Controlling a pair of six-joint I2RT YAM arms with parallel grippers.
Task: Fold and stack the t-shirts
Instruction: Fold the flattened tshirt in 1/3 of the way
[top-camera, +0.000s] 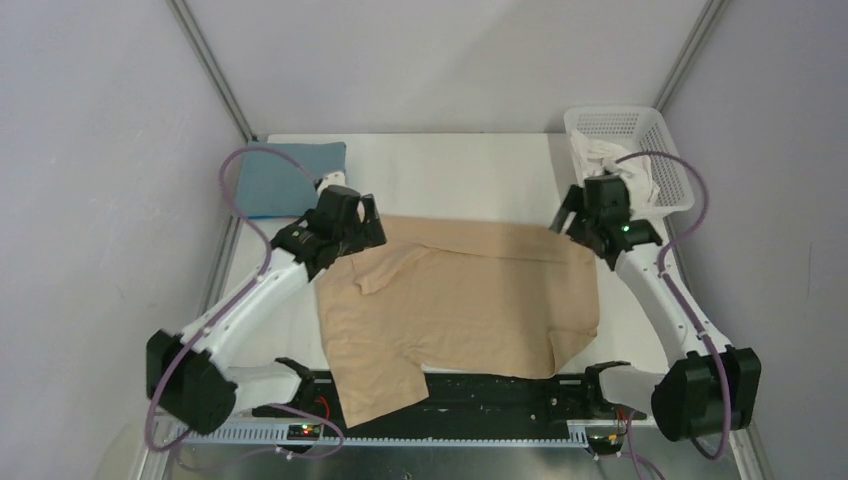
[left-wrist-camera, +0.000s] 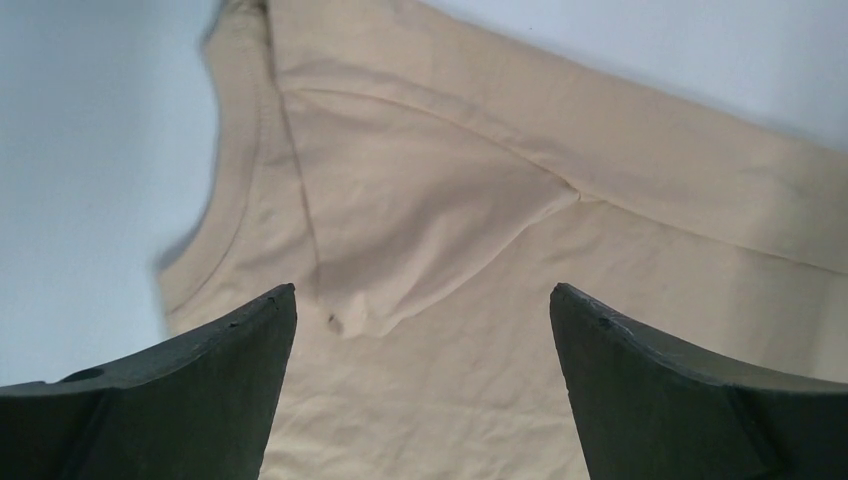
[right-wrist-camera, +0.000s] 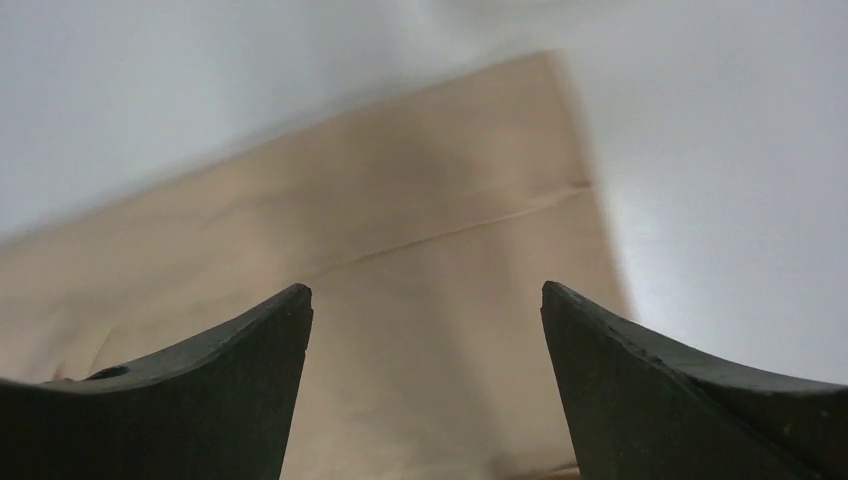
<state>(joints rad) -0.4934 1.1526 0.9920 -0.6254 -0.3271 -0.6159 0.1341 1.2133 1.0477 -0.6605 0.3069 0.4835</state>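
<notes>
A tan-beige t-shirt (top-camera: 460, 300) lies spread across the middle of the table, its far edge folded over into a band and one corner hanging over the near edge. My left gripper (top-camera: 372, 218) hovers open over its far left corner, near the neckline. The left wrist view shows a sleeve fold of the tan t-shirt (left-wrist-camera: 480, 200) between the wide-apart jaws of the left gripper (left-wrist-camera: 422, 290). My right gripper (top-camera: 568, 212) is open over the far right corner. In the right wrist view, flat tan cloth (right-wrist-camera: 430, 220) lies under the right gripper (right-wrist-camera: 425, 289). A folded teal-blue t-shirt (top-camera: 280, 175) rests at the back left.
A white lattice basket (top-camera: 668, 150) stands at the back right with white cloth (top-camera: 605, 160) in it, just behind the right gripper. Bare white table (top-camera: 450, 170) stretches between the teal t-shirt and the basket. Grey walls close in on both sides.
</notes>
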